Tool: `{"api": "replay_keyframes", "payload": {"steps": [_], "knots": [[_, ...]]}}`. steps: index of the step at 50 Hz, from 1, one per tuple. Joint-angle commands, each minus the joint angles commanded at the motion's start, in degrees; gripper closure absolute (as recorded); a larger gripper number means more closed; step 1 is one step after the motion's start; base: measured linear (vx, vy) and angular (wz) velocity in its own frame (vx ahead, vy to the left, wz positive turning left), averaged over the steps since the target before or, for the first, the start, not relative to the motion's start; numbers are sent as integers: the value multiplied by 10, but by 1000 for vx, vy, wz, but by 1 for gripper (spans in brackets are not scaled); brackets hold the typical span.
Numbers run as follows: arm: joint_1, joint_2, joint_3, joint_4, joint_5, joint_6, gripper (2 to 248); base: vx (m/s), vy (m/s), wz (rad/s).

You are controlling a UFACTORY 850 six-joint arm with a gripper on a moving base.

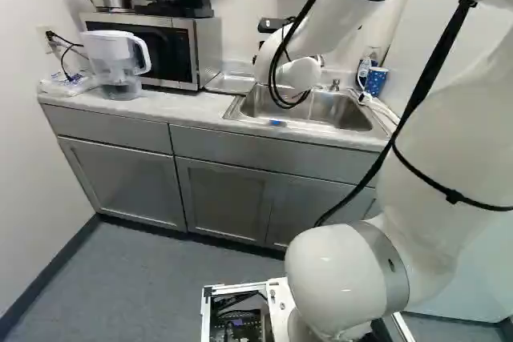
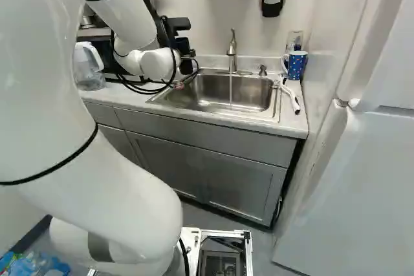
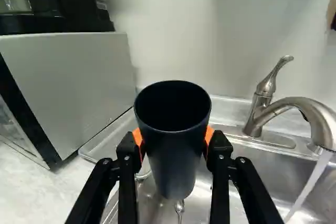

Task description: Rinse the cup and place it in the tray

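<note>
In the right base view, my gripper [image 2: 185, 48] shows only as dark parts beyond the arm's wrist, over the sink's left end. The wrist view has the gripper [image 3: 174, 139] shut on a dark cup [image 3: 173, 161], an orange pad against each side. The cup's open mouth shows, with a dark interior. A shallow tray [image 3: 107, 136] lies on the counter between microwave and sink, partly behind the gripper; the left base view shows the tray [image 1: 231, 83] too. Water runs from the faucet [image 3: 299, 109] into the sink [image 2: 226, 92], to one side of the cup.
The microwave [image 1: 156, 47] stands beside the tray, a coffee maker on top. A water pitcher [image 1: 117, 62] is at its far side. A blue patterned mug [image 2: 296, 64] and a white-handled brush [image 2: 291, 97] lie right of the sink. A spoon [image 3: 179, 208] shows below the cup.
</note>
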Motion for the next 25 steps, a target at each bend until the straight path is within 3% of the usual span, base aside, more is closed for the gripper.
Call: {"api": "replay_keyframes", "payload": {"steps": [25], "knots": [[-44,1,1,0,-85,0,125,0,0,0]]}}
